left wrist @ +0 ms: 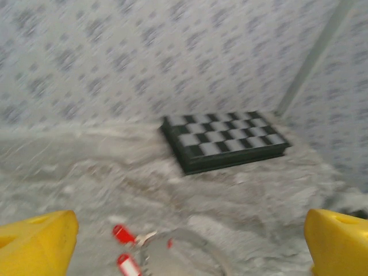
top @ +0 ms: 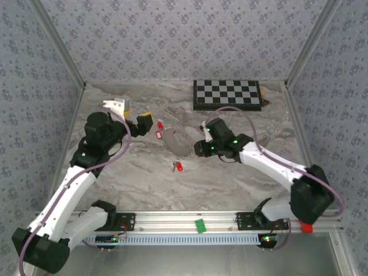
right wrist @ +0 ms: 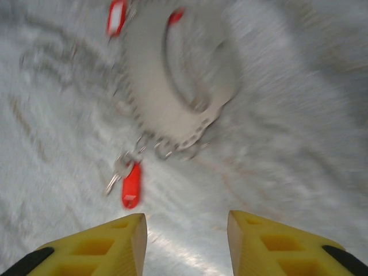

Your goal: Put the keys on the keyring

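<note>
Keyring (top: 180,141) lay flat w/ red keys (top: 179,167) just beside it, within reach of both arms. Left gripper (top: 130,114) & right gripper (right wrist: 187,241), both spread & empty, flanked keyring, drawing back from it.

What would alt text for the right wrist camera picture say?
Two yellow fingers stand apart at the bottom edge, holding nothing, above a grey marble table. Ahead lies a red-headed key, a grey oval keyring beyond it, and another red key at the top; the picture is blurred.
</note>
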Robot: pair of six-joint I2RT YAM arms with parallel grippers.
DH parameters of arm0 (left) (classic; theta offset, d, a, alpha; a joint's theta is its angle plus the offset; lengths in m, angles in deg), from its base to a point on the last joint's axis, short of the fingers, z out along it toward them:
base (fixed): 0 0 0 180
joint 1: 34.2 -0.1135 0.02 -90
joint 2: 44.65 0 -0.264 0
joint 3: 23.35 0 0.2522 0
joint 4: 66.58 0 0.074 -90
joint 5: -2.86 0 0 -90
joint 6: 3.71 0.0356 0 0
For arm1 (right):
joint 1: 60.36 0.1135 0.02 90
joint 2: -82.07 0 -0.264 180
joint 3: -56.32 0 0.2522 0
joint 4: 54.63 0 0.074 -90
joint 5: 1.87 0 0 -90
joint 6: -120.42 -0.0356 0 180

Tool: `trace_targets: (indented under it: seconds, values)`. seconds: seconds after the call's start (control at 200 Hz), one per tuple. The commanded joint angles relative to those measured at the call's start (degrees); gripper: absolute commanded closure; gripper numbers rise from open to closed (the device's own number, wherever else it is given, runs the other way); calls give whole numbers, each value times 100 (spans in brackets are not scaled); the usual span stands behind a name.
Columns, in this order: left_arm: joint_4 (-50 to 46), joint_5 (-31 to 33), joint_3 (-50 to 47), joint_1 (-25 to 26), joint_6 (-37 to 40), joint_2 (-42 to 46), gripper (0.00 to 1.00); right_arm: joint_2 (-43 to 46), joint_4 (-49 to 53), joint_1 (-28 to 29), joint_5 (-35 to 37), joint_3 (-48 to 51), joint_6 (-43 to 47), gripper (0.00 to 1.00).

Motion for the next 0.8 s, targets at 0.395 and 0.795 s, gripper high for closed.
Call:
trace_targets:
  seconds: [0.395, 0.795]
  values:
    - [-334, 2016, -503, -1251, -447, -997, 0, 2156, -1609, -2315, 2343, 1572, 1469, 0]
    - [892, 2698, -747, -1980, 219, -2606, 0, 1352, -5408, -3420, 2418, 3443, 2178, 0]
